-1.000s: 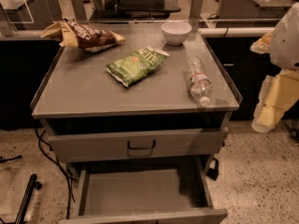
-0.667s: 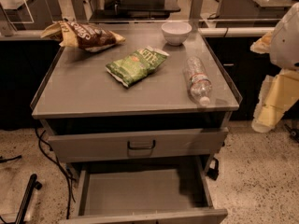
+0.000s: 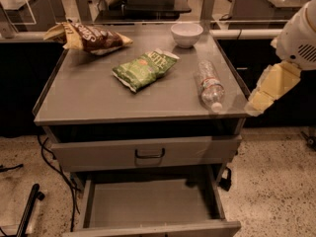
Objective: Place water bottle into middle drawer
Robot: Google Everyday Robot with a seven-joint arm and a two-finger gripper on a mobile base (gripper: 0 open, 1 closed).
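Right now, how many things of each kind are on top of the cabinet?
Chip bags: 2 (brown chip bag, green chip bag)
Bowls: 1 (white bowl)
Bottles: 1 (water bottle)
Total: 4
The gripper hangs just right of the cabinet top.

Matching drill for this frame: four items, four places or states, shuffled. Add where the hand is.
1. water bottle
2. white bowl
3. green chip bag
4. middle drawer

A. pulled open, low at the front
B. lying on its side by the right edge of the cabinet top
C. upright at the back of the top
D. flat near the middle of the top

Pairs: 1-B, 2-C, 3-D, 4-A.

The hand hangs off the cabinet's right side, beside the bottle, not touching it.
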